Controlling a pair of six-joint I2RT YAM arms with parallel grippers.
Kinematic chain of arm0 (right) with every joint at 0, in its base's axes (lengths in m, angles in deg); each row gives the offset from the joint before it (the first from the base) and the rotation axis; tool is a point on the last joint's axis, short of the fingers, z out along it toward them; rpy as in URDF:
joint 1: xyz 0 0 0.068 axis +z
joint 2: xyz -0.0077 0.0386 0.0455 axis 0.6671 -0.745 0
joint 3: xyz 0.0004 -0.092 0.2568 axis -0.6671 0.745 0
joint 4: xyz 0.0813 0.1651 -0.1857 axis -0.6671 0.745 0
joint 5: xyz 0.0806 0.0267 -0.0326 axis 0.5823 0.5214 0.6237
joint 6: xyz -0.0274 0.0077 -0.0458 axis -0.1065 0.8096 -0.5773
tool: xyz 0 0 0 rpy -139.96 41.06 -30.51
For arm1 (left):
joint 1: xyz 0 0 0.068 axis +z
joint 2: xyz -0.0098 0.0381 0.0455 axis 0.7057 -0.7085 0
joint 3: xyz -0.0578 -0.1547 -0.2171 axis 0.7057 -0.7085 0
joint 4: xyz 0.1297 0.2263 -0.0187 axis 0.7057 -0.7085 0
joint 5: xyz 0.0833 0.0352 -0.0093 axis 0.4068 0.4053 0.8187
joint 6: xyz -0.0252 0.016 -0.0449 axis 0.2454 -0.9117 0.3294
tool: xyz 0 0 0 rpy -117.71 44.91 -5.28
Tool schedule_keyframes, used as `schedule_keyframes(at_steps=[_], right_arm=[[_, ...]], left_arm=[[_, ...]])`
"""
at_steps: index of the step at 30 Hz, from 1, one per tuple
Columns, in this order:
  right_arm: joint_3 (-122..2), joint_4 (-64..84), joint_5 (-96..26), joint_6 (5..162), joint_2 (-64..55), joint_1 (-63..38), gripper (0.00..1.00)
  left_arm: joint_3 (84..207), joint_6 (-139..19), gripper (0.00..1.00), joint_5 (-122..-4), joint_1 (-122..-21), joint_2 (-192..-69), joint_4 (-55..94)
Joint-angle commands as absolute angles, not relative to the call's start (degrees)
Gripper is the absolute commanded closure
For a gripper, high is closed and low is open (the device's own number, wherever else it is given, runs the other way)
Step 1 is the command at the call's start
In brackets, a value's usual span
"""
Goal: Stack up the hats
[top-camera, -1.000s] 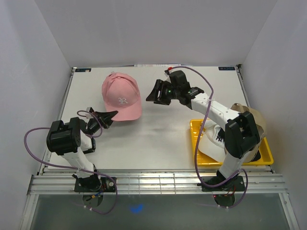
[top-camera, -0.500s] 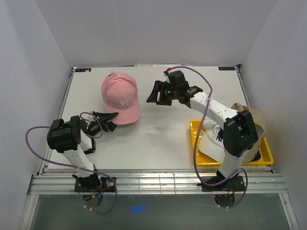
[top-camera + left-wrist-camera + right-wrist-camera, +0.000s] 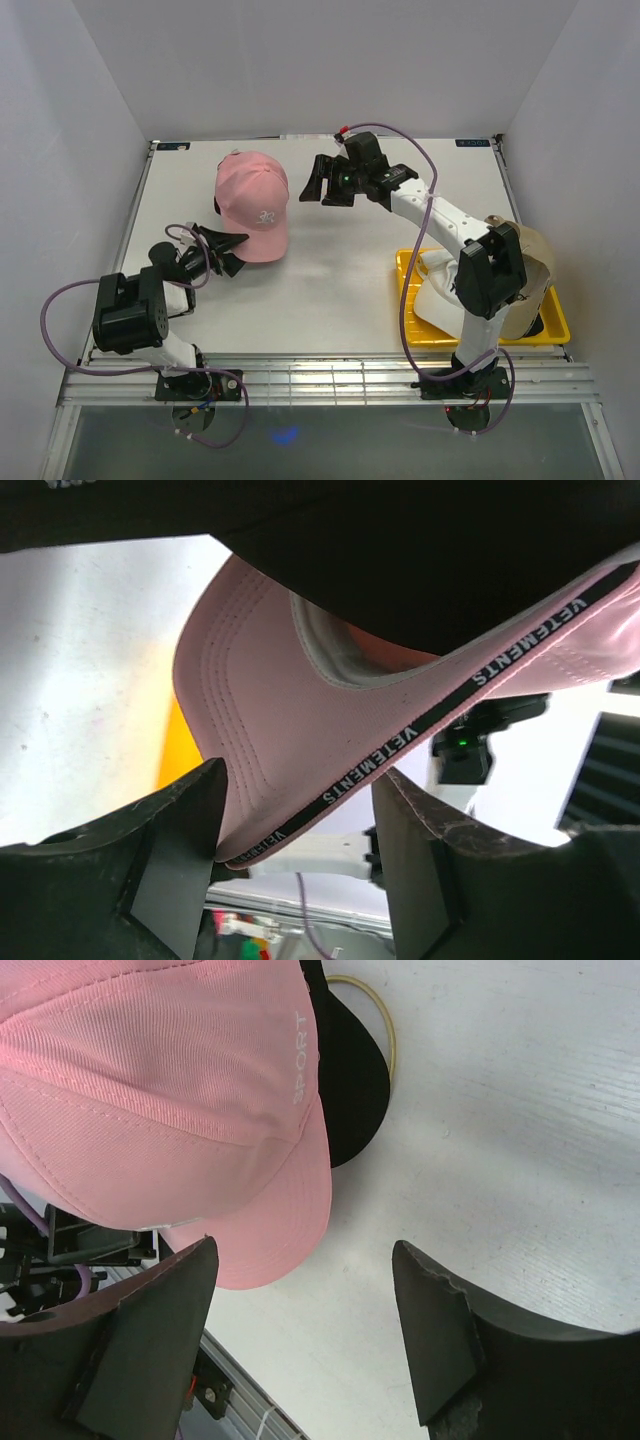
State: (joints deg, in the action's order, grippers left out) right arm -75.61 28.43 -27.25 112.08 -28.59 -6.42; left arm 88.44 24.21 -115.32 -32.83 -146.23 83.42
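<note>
Over the last second the pink cap (image 3: pixel 252 200) has turned its brim toward the near edge, and the left gripper (image 3: pixel 236 252) has spread its jaws. The left wrist view shows that brim lying loose between the parted fingers (image 3: pixel 175 855), with dark fabric above it. The right wrist view shows a black cap (image 3: pixel 350 1080) and a gold wire ring (image 3: pixel 385 1020) peeping out beneath the pink cap. The right gripper (image 3: pixel 314 183) hangs open just right of the pink cap, arm stretched far forward. The left arm is folded low. A white cap (image 3: pixel 437 290) and a tan cap (image 3: pixel 535 250) sit well to the right.
</note>
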Motion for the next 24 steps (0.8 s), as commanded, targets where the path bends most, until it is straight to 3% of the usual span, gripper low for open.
schedule_keyframes(at_steps=[1, 7, 14, 24], right_arm=[[-79.73, 30.32, -26.83, 110.04, -29.64, -6.42, 0.24], [-81.84, 31.81, -26.83, 108.99, -30.34, -6.25, 0.23], [-86.58, 35.23, -28.41, 106.62, -31.75, -5.11, 0.23], [-98.88, 42.80, -33.25, 101.87, -36.67, -1.06, 0.21]], left_arm=[[90.75, 12.90, 0.30, -116.79, -32.41, -140.78, 66.71], [89.88, 11.13, 0.31, -116.79, -32.06, -142.16, 63.62], [88.20, 10.34, 0.40, -116.26, -32.06, -144.45, 63.53], [90.49, 9.02, 0.59, -116.52, -32.06, -146.39, 62.12]])
